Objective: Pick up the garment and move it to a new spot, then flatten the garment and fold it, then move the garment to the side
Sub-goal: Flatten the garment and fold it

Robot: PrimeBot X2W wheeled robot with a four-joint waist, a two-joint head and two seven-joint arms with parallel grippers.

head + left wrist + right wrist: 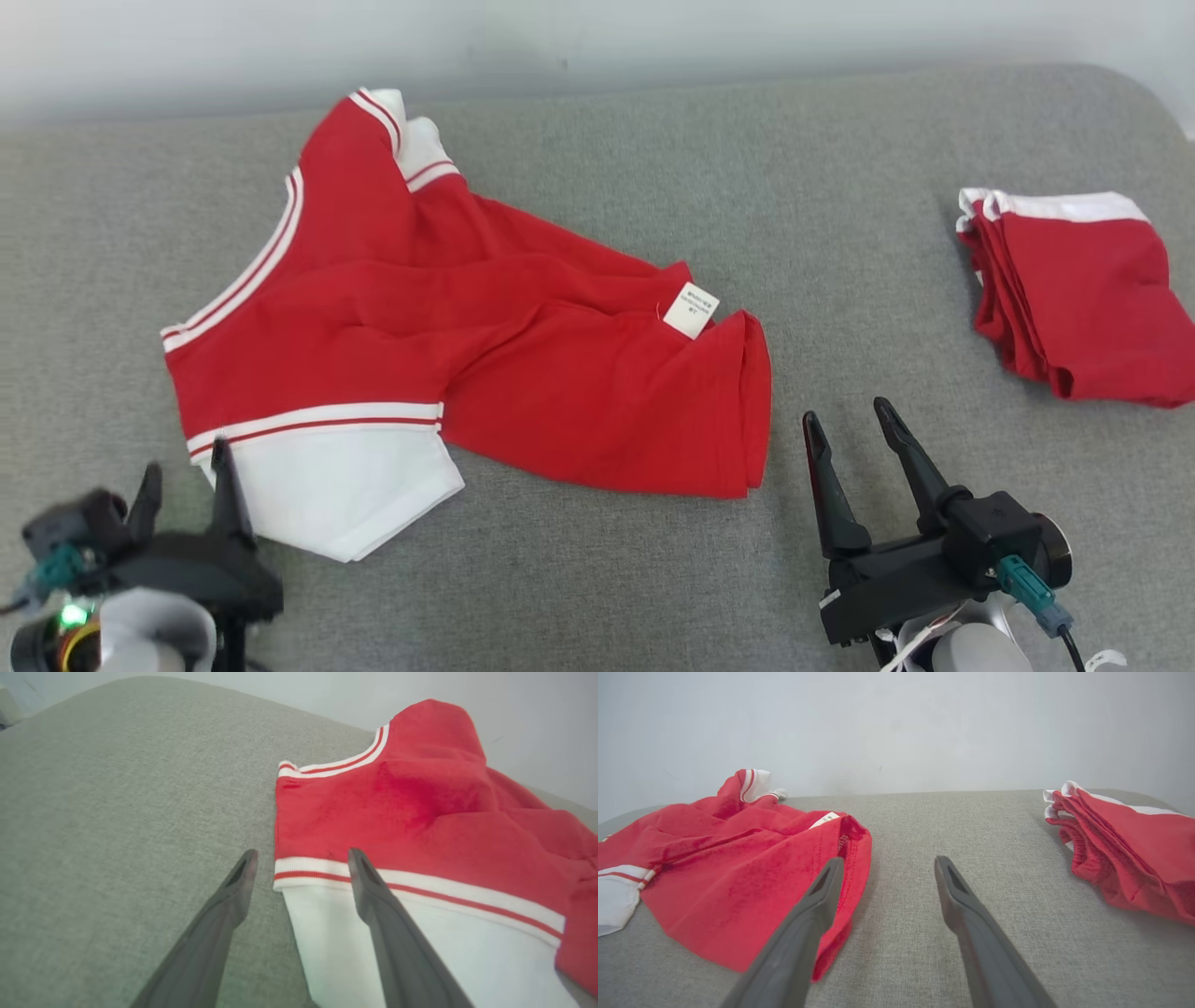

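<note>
The garment (448,355) is a red shirt with white, red-striped sleeve ends and a small white label. It lies rumpled across the grey surface, left of centre. My left gripper (187,457) stands open at the lower left, over the white sleeve's corner; in the left wrist view the gripper (301,856) straddles the edge of the garment (420,826) with nothing between its fingers. My right gripper (845,415) is open just right of the shirt's hem, and the right wrist view shows the gripper (885,863) empty beside the garment (738,868).
A folded red garment with a white band (1083,289) lies at the far right, also seen as a folded stack (1125,844). The grey cushioned surface (840,233) ends at a pale wall behind. Bare fabric lies between the two garments.
</note>
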